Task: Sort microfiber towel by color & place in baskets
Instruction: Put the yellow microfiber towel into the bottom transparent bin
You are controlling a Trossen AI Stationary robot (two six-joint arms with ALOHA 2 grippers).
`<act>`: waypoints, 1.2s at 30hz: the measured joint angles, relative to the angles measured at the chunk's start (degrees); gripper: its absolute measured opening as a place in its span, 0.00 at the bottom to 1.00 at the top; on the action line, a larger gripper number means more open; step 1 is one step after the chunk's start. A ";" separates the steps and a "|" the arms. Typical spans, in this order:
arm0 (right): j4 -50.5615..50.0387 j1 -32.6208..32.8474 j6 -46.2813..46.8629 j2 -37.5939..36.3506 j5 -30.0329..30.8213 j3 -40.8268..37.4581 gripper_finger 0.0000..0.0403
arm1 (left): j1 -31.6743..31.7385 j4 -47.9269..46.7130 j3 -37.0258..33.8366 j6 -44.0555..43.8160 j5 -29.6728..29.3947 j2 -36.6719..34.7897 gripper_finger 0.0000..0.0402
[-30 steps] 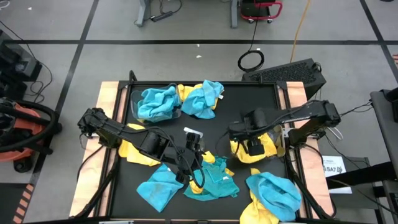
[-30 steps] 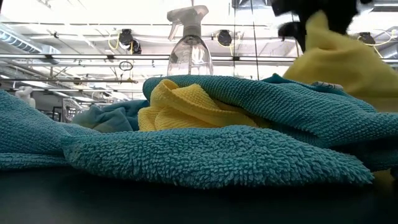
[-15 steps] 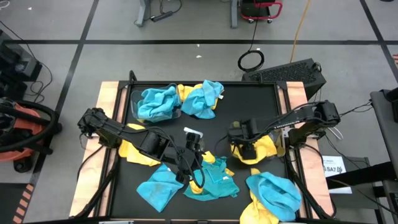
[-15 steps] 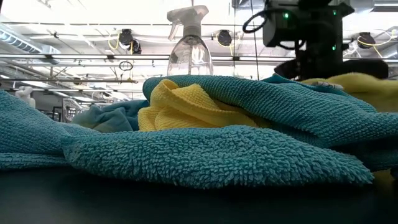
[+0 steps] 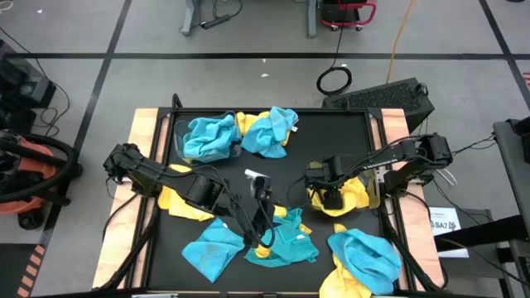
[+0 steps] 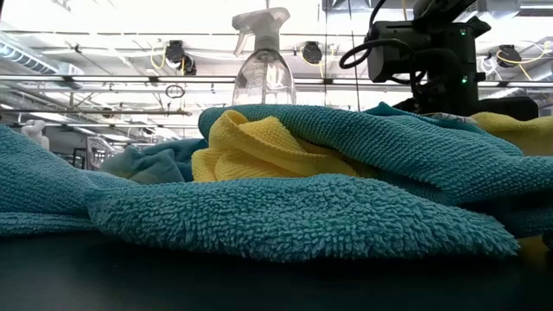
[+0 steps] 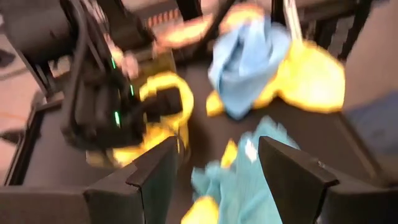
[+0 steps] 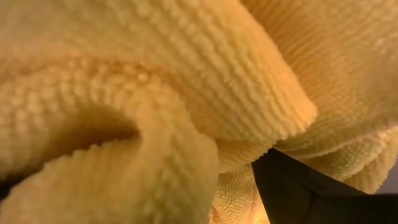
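My right gripper points down into the right basket, sunk among the yellow towels there; yellow cloth fills its wrist view. My left gripper hangs open above the teal towel and a yellow one at the table's near middle, with nothing between its fingers. The left basket at the far left holds blue towels. More blue and yellow towels lie loose on the table.
A clear spray bottle stands mid-table, between the arms. A blue towel over a yellow one lies beside the left basket. Other towels: yellow under the left arm, blue near left, blue on yellow near right.
My right gripper has come straight down into the right basket with a yellow towel, which hung below it a second ago and now lies bunched among the yellow towels there. My left gripper has tipped up a little in place.
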 joint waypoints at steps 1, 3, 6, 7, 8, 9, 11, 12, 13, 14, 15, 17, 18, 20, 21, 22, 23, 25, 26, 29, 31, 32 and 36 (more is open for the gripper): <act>0.00 0.00 -0.04 0.00 0.00 0.00 0.47 | 0.00 1.98 0.00 -0.03 0.01 0.00 0.57; -0.01 0.00 -0.31 0.00 0.00 0.00 0.48 | 0.31 4.43 0.00 0.00 0.00 0.00 0.57; -0.26 0.00 -0.76 0.00 0.08 0.18 0.48 | 0.96 8.16 0.00 1.94 -2.01 0.00 0.57; -0.40 0.00 -0.79 0.00 0.16 0.45 0.48 | 1.11 8.42 0.00 2.02 -4.60 0.00 0.57; -0.54 0.00 -0.82 0.00 0.17 0.75 0.48 | 1.25 8.29 -0.10 1.57 -7.49 0.00 0.57; -0.79 0.00 -0.91 0.00 0.17 1.09 0.48 | 1.45 8.39 -0.61 1.53 -9.43 -0.03 0.57; -1.14 0.02 -1.01 0.00 0.25 1.99 0.48 | 2.48 7.40 -2.06 1.13 -10.29 0.45 0.57; -1.22 0.02 -1.03 0.00 0.34 2.44 0.48 | 3.11 7.39 -3.00 -0.21 -10.32 0.98 0.57; -1.60 0.02 -1.03 0.00 0.45 2.92 0.48 | 3.92 7.42 -4.18 -2.23 -10.27 1.48 0.57; -2.02 0.02 -1.03 0.00 0.48 3.36 0.48 | 4.79 7.08 -5.50 -4.49 -10.08 1.88 0.57; -2.41 0.02 -1.03 0.00 0.48 3.82 0.48 | 5.68 7.07 -6.64 -6.76 -9.72 2.51 0.57; -3.08 0.02 -1.03 -0.45 0.49 4.44 0.48 | 6.51 10.80 -9.28 -9.94 -9.69 2.89 0.57; -3.35 0.04 -1.03 -0.93 0.49 4.59 0.48 | 6.36 12.16 -11.02 -10.60 -9.72 2.87 0.57; -3.32 0.07 -1.16 -2.50 0.75 4.81 0.48 | 4.84 17.11 -14.17 -10.51 -9.61 3.00 0.57; -3.32 0.07 -1.22 -3.40 0.81 4.79 0.48 | 4.06 18.84 -15.36 -10.18 -9.58 3.04 0.57; -3.25 0.07 -1.20 -4.45 0.81 4.79 0.48 | 3.24 19.69 -16.21 -9.94 -9.87 3.04 0.57; -2.88 0.04 -1.18 -5.75 0.93 4.81 0.48 | 2.50 20.57 -16.51 -9.10 -11.08 3.04 0.57; -2.94 0.04 -0.97 -8.31 1.69 4.81 0.48 | 1.34 20.91 -16.35 -6.12 -14.82 2.93 0.57; -2.95 0.04 -0.96 -9.45 2.08 4.83 0.48 | 0.87 21.03 -16.01 -3.95 -16.29 2.79 0.57; -2.95 0.02 -0.54 -12.80 2.24 4.83 0.48 | 0.59 23.43 -14.67 -0.61 -16.58 2.68 0.57; -3.02 0.02 -0.05 -14.72 2.49 4.83 0.48 | 0.70 24.23 -13.89 -0.04 -14.57 2.67 0.57; -3.02 0.02 0.36 -15.45 2.49 4.83 0.48 | 0.74 24.24 -13.73 -0.07 -13.59 2.67 0.57; -2.84 0.02 2.21 -18.06 2.45 4.83 0.48 | 0.74 24.61 -13.63 -2.06 -12.05 3.66 0.57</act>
